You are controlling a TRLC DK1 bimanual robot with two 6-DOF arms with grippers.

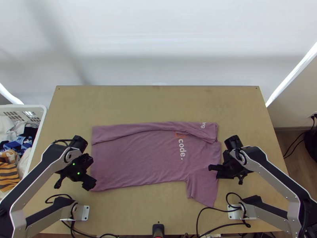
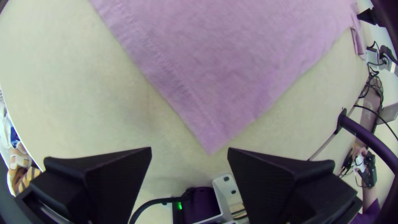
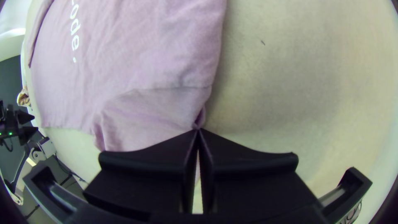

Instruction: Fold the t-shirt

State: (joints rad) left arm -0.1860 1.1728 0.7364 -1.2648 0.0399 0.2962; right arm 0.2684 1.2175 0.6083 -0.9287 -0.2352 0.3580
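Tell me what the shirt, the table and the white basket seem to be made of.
The shirt looks like matte knit, perhaps cotton or a blend: it shows soft creases and a flat hem.

The table seems to be a smooth wooden board, judging by its even tan surface; it could be a veneer.

The basket is probably moulded plastic, with slots and a rounded rim.
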